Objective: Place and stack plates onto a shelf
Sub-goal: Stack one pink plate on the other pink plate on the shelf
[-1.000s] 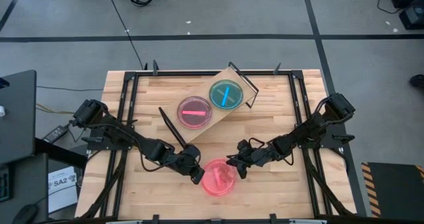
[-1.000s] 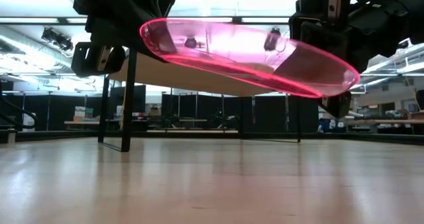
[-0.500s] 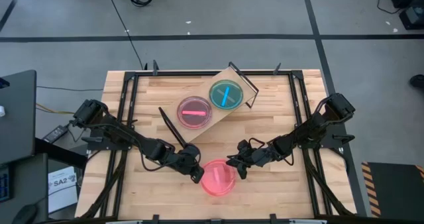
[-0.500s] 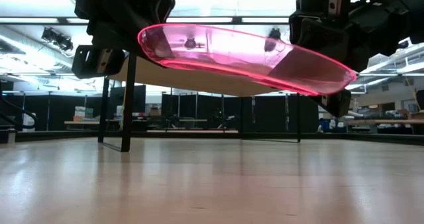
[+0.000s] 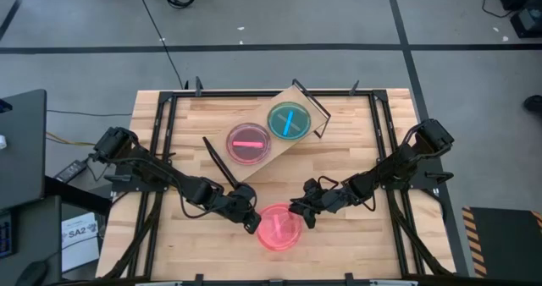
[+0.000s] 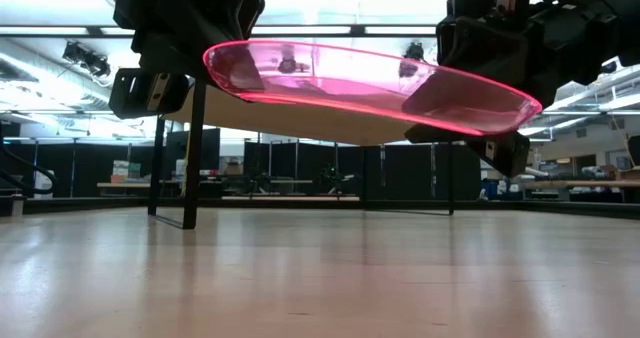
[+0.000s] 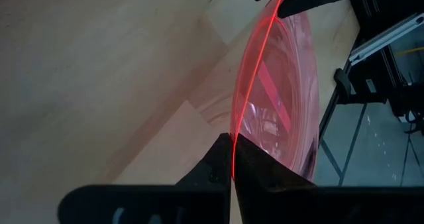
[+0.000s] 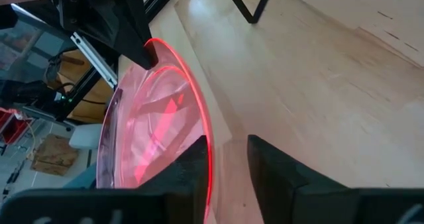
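A translucent pink plate hangs above the table near its front edge, between my two grippers. My left gripper is shut on the plate's left rim. My right gripper stands open at the plate's right rim, which runs between its fingers, close against one finger; whether it touches, I cannot tell. In the low view the plate is clear of the tabletop, its right end a little lower. The shelf stands behind it on black wire legs, bearing a pink plate and a green plate. My left gripper pinches the pink plate's rim between its two fingers, at the plate's left edge. The fingers come from the table's left, slanting downward. The plate is lifted clear of the table, nearly level, its right end slightly lower.
The shelf lies slantwise across the table's far middle, one wire leg toward my left arm and the other at the far right. A black frame runs along the table's edges. Bare wood lies under and around the held plate.
The pink plate has tipped a little closer to level between the two grippers: its right end has risen slightly and its left end has sunk slightly. Both arms have kept their places.
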